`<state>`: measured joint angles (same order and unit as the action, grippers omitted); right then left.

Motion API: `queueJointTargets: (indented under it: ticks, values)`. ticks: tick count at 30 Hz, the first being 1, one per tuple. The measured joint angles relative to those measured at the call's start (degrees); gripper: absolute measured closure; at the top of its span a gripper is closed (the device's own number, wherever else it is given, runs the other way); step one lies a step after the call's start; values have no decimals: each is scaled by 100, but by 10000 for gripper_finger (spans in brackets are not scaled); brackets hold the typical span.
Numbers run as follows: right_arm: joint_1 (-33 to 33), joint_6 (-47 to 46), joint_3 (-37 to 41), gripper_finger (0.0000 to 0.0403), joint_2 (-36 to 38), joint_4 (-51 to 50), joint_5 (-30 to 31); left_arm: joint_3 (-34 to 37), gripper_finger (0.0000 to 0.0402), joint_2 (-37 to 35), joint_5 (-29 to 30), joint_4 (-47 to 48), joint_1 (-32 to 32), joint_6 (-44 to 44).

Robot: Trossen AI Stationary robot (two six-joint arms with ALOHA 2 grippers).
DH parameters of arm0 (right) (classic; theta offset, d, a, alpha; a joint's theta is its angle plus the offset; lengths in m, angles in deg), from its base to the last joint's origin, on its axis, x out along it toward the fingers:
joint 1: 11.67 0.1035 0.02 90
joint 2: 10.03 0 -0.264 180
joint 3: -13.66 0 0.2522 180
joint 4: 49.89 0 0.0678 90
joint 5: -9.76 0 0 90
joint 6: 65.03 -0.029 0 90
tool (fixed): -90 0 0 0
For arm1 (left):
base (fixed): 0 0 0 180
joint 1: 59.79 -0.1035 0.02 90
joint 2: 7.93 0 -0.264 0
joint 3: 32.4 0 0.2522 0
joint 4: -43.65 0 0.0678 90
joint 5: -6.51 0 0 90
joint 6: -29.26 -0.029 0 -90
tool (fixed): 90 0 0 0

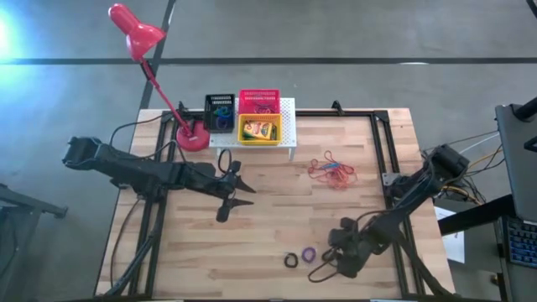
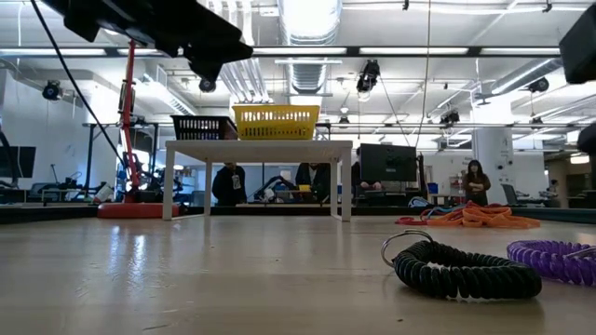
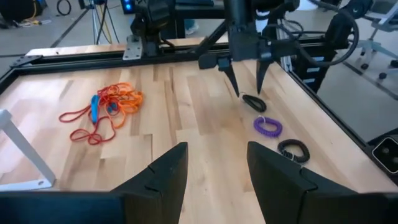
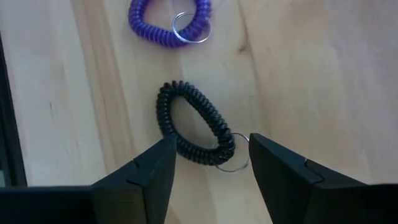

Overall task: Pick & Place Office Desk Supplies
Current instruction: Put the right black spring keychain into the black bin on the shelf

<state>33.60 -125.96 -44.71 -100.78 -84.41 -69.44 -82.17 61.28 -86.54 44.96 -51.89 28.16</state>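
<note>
My right gripper point(image 4: 208, 165), fingers spread, straddles a black ring point(image 4: 194, 122); I'd descend squarely, then pinch.

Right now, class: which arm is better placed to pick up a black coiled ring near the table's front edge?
The right: its open gripper hangs directly over a black coiled ring, fingers straddling it. The left gripper is mid-table, farther off.

Grey concrete floor point(image 1: 352, 33) all around, crossed by dark seams. Across the pale wooden table point(image 2: 186, 279), a big open workshop: long ceiling strip lights point(image 2: 307, 19) glaring, ducts overhead, a dark monitor point(image 2: 387, 163) at the back, and people point(image 2: 226, 184) standing among benches.
</note>
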Motion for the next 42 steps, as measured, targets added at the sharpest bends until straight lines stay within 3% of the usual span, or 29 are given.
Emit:
queueJointTargets:
  ticks: [11,21,24,28,35,38,42]
  values:
    - [-67,116,212,253,-60,279,-241,4,234,0,2,-23,0,-39]
    - [-77,-102,643,368,-38,1174,-36,2,234,0,2,-61,-7,-141]
    - [-139,-88,922,386,-65,2243,555,3,234,0,2,-72,-7,-318]
    - [-260,1,1281,386,-60,3591,2128,115,233,0,2,-342,-7,-324]
    - [-636,1114,1527,387,-60,5701,4716,413,233,347,2,-1530,-15,-338]
    - [-833,1884,1481,387,-60,6370,5156,427,233,750,2,-1995,-36,-338]
    - [-1112,2637,1212,388,-55,6682,5279,313,225,1412,2,-2824,-44,-344]
